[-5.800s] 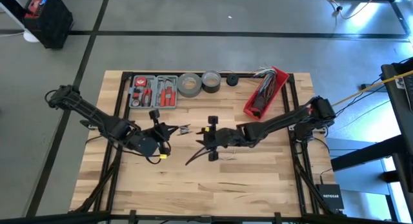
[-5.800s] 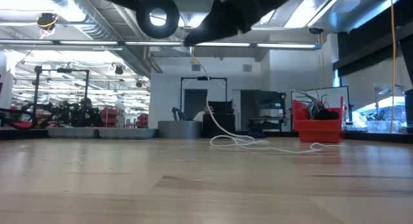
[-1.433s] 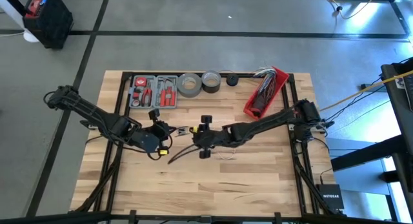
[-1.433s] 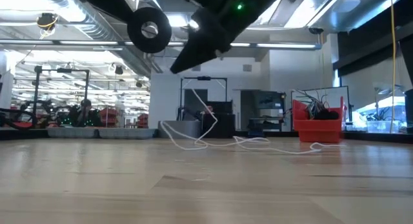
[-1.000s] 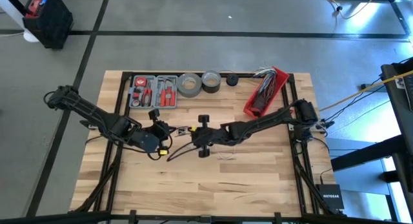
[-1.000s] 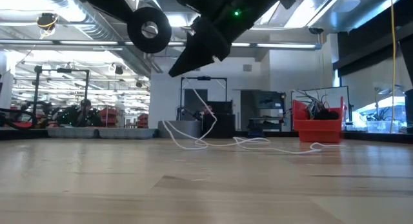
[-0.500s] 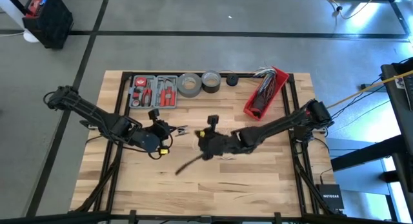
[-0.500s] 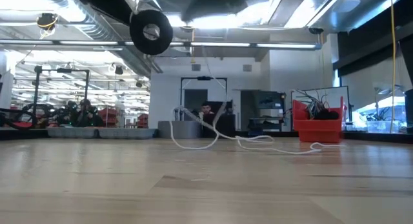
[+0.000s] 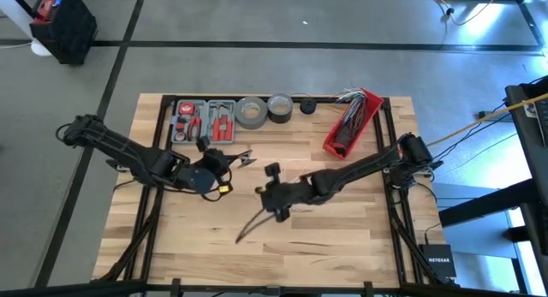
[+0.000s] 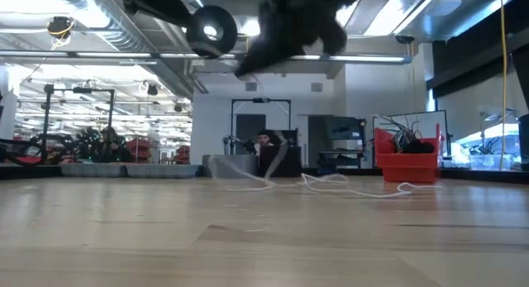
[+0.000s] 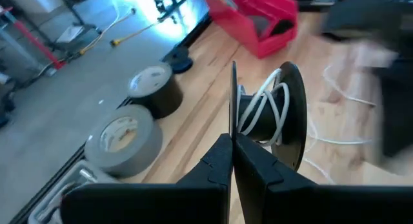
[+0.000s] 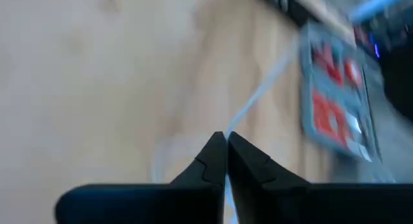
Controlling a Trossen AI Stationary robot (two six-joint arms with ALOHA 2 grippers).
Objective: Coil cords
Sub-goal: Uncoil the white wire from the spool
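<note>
A thin white cord (image 10: 331, 184) lies in loose loops on the table's middle. Part of it is wound on a small black spool with two round discs (image 11: 271, 114). My left gripper (image 11: 231, 141) is shut on that spool, which hangs above the table left of centre (image 9: 242, 160). In the low view the spool (image 10: 213, 29) shows high up. My right gripper (image 12: 226, 139) is shut on the cord; it hangs over the table's middle (image 9: 248, 231) and points toward the near left. My left gripper pinches one disc of the spool at its rim (image 11: 232, 98) between its two fingers. The spool is lifted clear of the table, with cord turns (image 11: 261, 111) around its core. My right gripper pinches a single strand of the cord (image 12: 248, 108) between its fingertips. The strand runs on from the tips; the picture is blurred.
Along the far edge stand a grey tool case with red tools (image 9: 204, 120), two tape rolls (image 9: 251, 112) (image 9: 279, 106) and a small black disc (image 9: 307, 106). A red bin of wires (image 9: 351, 121) sits at the far right. Bare wood lies toward the near edge.
My right gripper has moved toward the table's near edge and sunk a little, rolling as it went. My left gripper has turned with the spool, which now shows farther right in the low view. The cord's raised loop has dropped lower over the table.
</note>
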